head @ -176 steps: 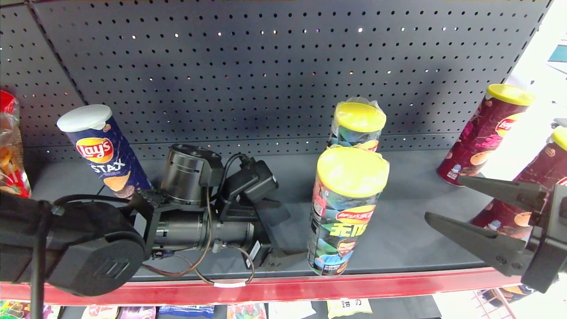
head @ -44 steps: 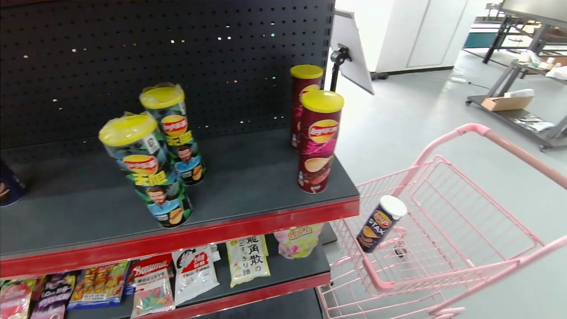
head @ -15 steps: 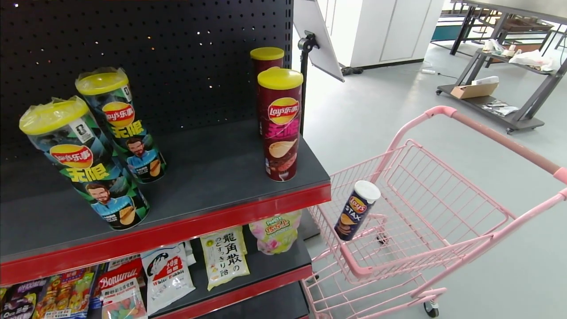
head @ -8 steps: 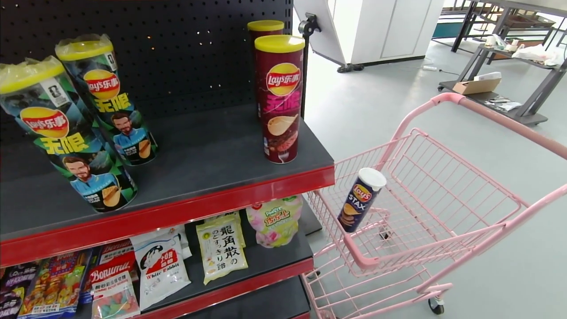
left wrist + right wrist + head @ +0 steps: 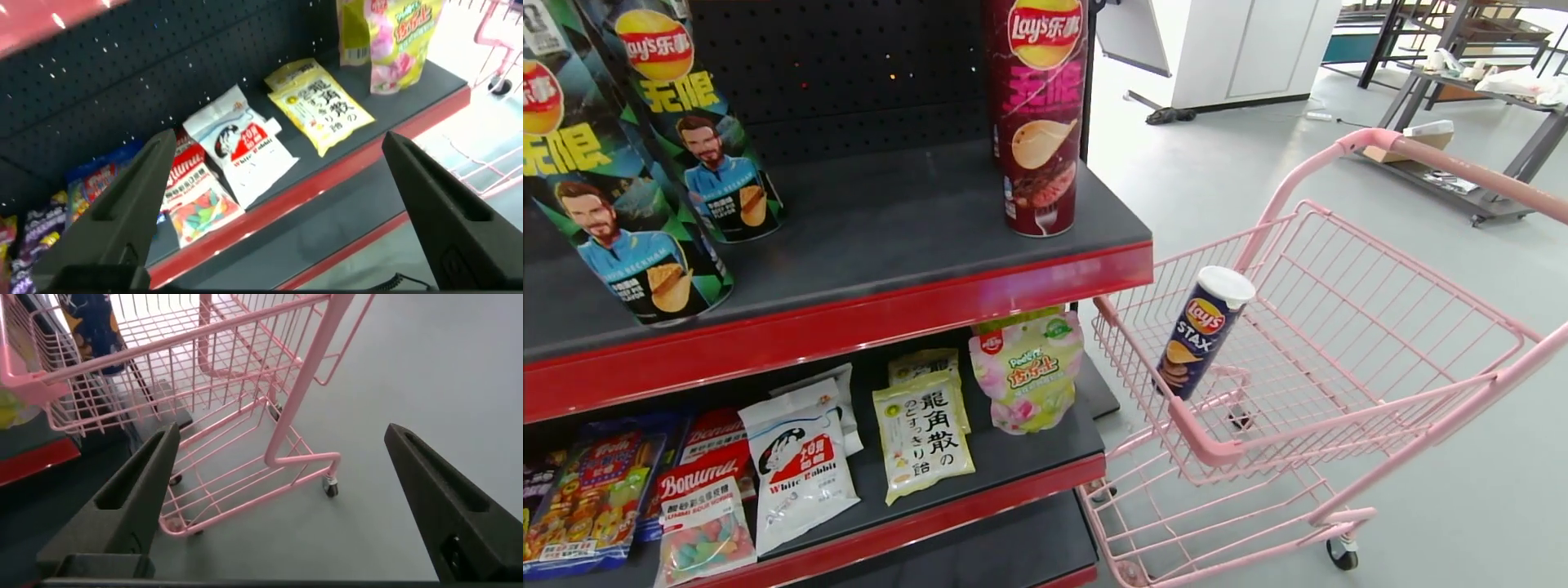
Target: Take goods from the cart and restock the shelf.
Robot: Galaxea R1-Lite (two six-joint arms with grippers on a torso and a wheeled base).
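At the upper left of the head view, two green chip cans [image 5: 605,204] stand on the dark shelf [image 5: 874,220] with a red front edge. In the upper middle, a dark red can [image 5: 1037,122] stands near the right end of this shelf. At the lower left, snack bags [image 5: 800,465] lie on the lower shelf. At the right centre, the blue chip can [image 5: 1205,331] leans tilted inside the pink cart [image 5: 1421,155]. The left gripper [image 5: 278,137] has its jaws wide apart in front of the snack bags. The right gripper [image 5: 282,429] also has its jaws wide apart, over the floor beside the cart.
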